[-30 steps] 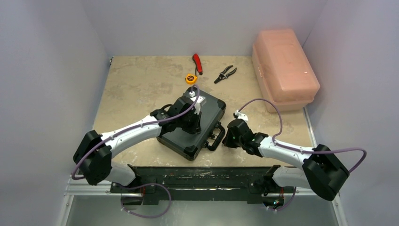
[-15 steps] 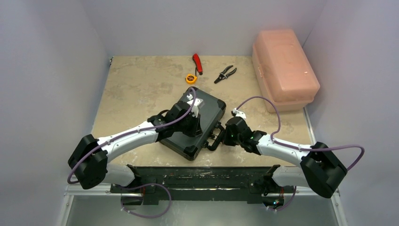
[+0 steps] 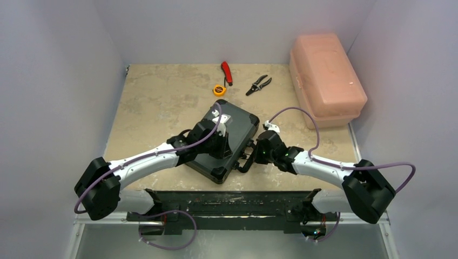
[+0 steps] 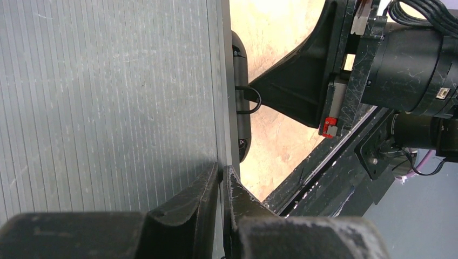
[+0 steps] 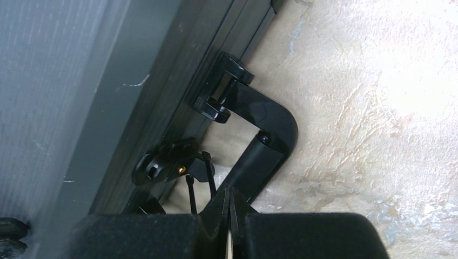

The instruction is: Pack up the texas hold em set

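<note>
On the beige stone-patterned table, the black hard briefcase lies in the centre, lid already down. The left gripper, closed and empty, rests on the lid. The right gripper, closed too, is at the handle. Probably only latching remains.

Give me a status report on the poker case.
Left gripper shut at briefcase edge. Right gripper shut, tips at its handle. Briefcase closed. Tape measure beyond, apart.
</note>
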`<state>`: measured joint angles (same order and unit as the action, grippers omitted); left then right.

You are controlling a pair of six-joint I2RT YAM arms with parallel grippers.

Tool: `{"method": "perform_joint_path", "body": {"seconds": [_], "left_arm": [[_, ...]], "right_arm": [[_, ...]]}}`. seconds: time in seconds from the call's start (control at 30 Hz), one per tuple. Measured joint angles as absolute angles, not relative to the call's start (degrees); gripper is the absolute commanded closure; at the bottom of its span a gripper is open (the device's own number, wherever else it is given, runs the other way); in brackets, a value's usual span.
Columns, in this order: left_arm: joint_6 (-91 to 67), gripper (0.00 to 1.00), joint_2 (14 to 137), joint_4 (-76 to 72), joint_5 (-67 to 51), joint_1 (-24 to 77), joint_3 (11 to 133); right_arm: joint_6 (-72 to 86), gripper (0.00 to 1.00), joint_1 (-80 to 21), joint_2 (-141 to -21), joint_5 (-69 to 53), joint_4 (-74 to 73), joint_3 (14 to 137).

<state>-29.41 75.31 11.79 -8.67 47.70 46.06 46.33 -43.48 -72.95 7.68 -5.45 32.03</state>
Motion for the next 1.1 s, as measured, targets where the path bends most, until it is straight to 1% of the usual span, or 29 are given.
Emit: {"method": "perform_joint_path", "body": {"seconds": [0.57,1.1], "left_arm": [[-30.50,0.92,74.00,8.78,-8.56,47.70,43.53],[-30.92,0.93,73.95,8.19,-8.58,47.77,43.22]], "right_arm": [[45.04,1.00,-43.48,-77.73,6.35,-5.17,38.41],[44.01,1.00,-43.48,-78.26,6.22,-5.34,38.68]]}}
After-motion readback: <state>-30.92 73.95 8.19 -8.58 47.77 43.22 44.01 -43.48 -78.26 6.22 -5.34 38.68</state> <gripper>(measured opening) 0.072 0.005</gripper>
